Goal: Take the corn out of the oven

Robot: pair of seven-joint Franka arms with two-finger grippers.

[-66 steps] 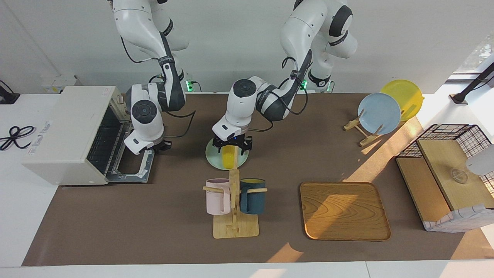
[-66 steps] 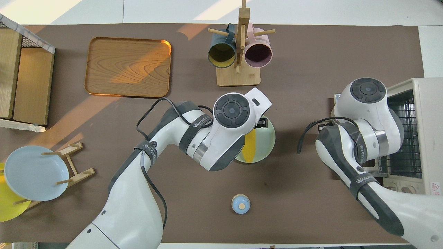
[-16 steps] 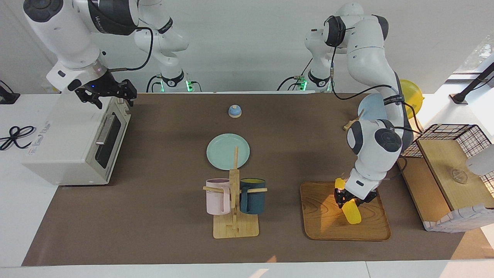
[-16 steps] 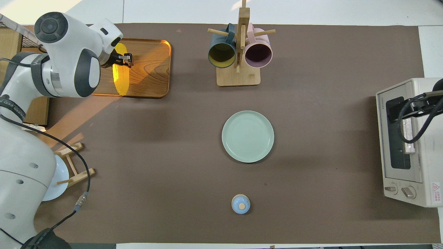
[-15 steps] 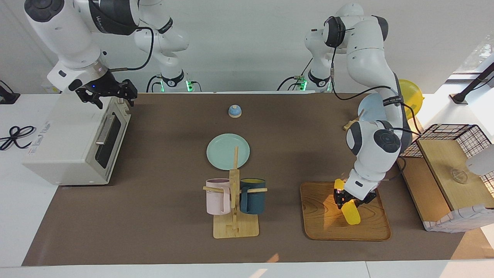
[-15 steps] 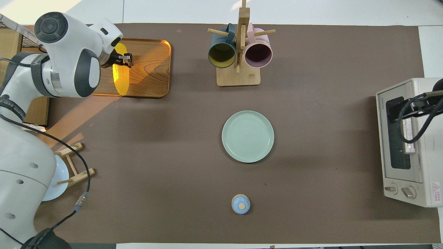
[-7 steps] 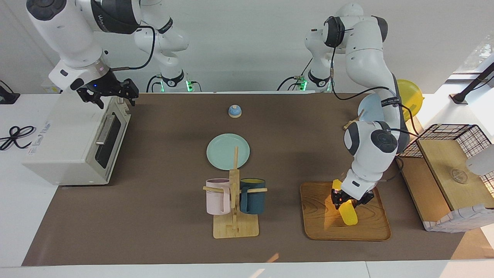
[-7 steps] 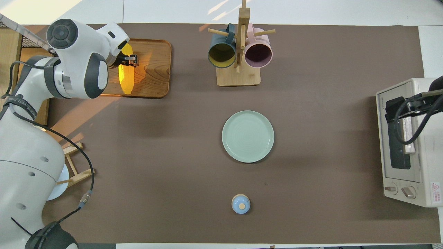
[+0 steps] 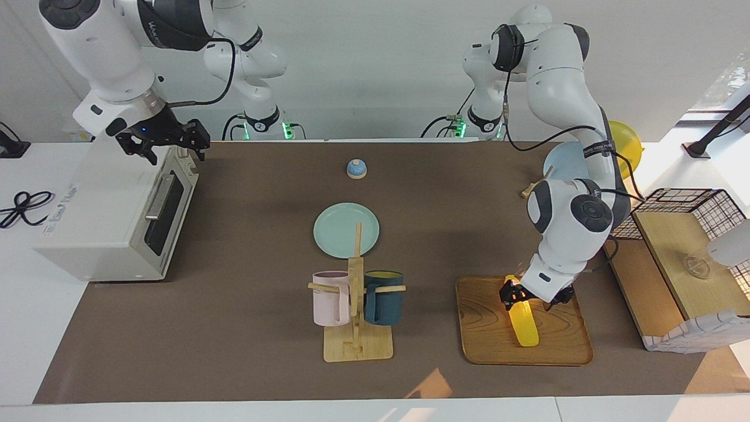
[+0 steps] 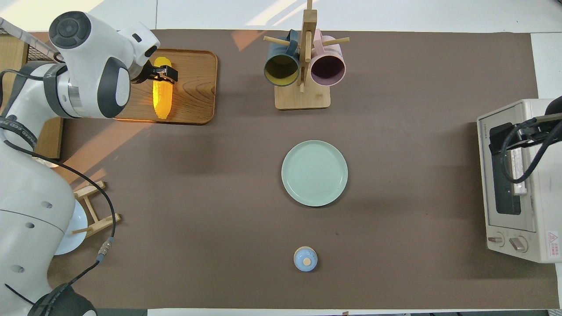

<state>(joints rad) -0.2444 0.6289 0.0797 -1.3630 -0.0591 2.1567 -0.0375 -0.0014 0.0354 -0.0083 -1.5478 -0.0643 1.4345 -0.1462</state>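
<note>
Corn point(image 9: 522, 324) flat on wooden tray point(image 9: 562, 351), lower right of facing view. Left gripper point(image 9: 534, 295) right over its upper end; jaws spread, no pinch. Retreat straight up, no sideways drag, else cob rolls. Long axis near vertical in frame, tip toward bottom edge. Oven point(image 9: 99, 217) door shut, upper left; right gripper point(image 9: 164, 140) above it, spread, waiting.

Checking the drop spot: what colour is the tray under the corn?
Warm brown wood grain; the tray shows best in the overhead view, corn lying on it.

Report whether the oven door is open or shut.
Shut: the oven door lies flush against its front, handle showing, no rack visible.
</note>
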